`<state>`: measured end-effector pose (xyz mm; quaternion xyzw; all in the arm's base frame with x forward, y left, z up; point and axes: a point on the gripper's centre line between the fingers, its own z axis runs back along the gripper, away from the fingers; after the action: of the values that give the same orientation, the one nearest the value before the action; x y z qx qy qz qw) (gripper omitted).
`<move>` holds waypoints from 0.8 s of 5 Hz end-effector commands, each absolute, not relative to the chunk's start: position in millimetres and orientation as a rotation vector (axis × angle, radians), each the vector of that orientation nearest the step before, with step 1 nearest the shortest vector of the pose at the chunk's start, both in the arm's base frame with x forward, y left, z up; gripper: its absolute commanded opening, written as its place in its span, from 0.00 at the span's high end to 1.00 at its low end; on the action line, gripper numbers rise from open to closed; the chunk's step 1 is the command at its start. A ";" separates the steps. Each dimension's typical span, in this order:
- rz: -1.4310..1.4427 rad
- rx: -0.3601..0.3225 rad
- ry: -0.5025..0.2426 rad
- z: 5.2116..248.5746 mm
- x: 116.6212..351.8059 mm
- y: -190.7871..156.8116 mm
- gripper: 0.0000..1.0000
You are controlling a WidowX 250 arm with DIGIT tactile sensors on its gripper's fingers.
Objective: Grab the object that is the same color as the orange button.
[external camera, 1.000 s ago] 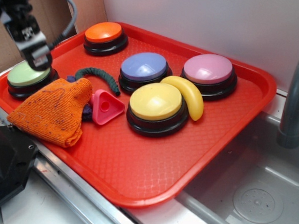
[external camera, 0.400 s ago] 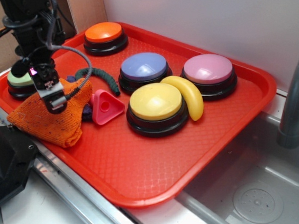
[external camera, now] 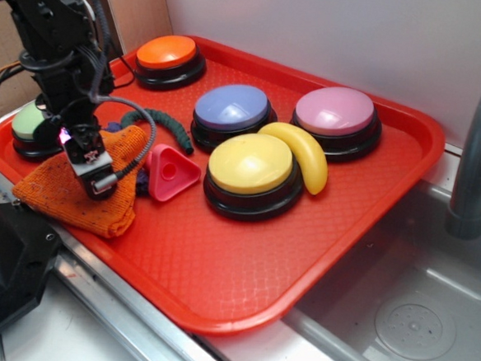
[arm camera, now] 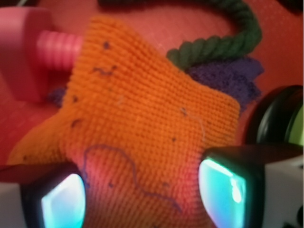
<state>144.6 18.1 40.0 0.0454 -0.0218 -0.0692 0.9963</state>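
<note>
The orange knitted cloth lies crumpled at the tray's front left, and it fills the wrist view with its small dark specks. My gripper hangs low over the cloth, pointing down at its middle. In the wrist view the gripper is open, one finger on each side, with cloth showing across the whole gap. I cannot tell whether the fingertips touch the fabric. The orange button stands at the tray's far left corner, well apart from the gripper.
On the red tray are a green button, blue button, pink button, yellow button, banana, pink triangular block and green rope. A sink and faucet are right.
The gripper has come down to sit low over the orange cloth. The cloth and the other things have not moved.
</note>
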 end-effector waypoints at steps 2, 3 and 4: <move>-0.072 0.126 -0.018 39.0 146.7 25.9 1.00; -0.027 0.129 -0.004 39.8 148.2 29.5 1.00; 0.008 0.123 0.003 48.8 152.6 28.7 1.00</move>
<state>144.3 25.7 42.4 0.0600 0.0217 0.0029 0.9980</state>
